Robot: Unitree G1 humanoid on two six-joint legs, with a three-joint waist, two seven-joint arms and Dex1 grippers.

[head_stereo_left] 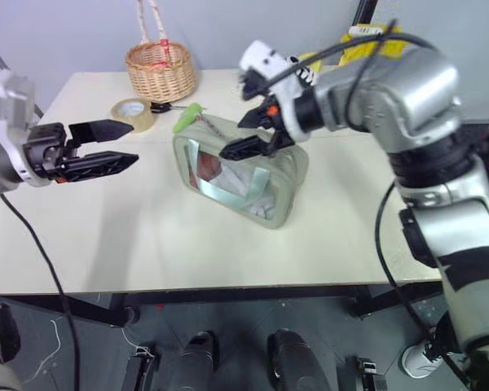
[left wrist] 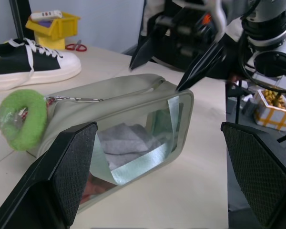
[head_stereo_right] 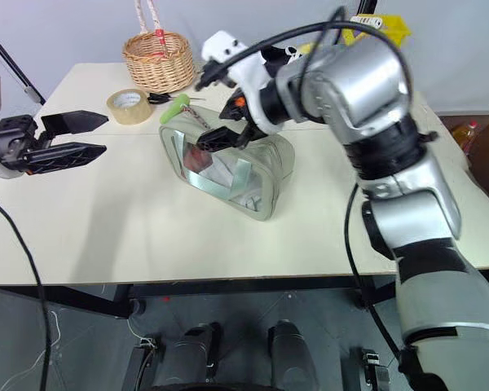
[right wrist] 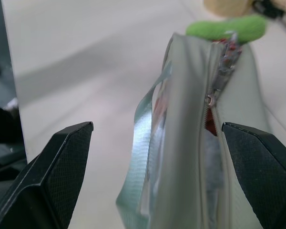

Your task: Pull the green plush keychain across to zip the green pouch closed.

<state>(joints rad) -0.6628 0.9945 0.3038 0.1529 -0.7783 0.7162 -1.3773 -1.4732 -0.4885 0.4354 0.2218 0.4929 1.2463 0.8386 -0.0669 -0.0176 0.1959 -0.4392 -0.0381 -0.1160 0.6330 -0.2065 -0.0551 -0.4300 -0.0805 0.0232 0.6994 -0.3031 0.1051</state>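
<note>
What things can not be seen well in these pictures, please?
- The green pouch: in the eye views the right gripper covers part of its top, so how far the zip is closed is unclear there.
- Pouch contents: only grey and red shapes behind the window in the left wrist view.
- The green plush keychain: blurred in the right wrist view.

right gripper (head_stereo_right: 222,122) jaws spread over green pouch (head_stereo_right: 228,173) | left gripper (head_stereo_right: 80,137) jaws spread, apart

Pale table (head_stereo_left: 106,244), grey wall (head_stereo_left: 65,32), dark floor (head_stereo_left: 81,358)
</note>
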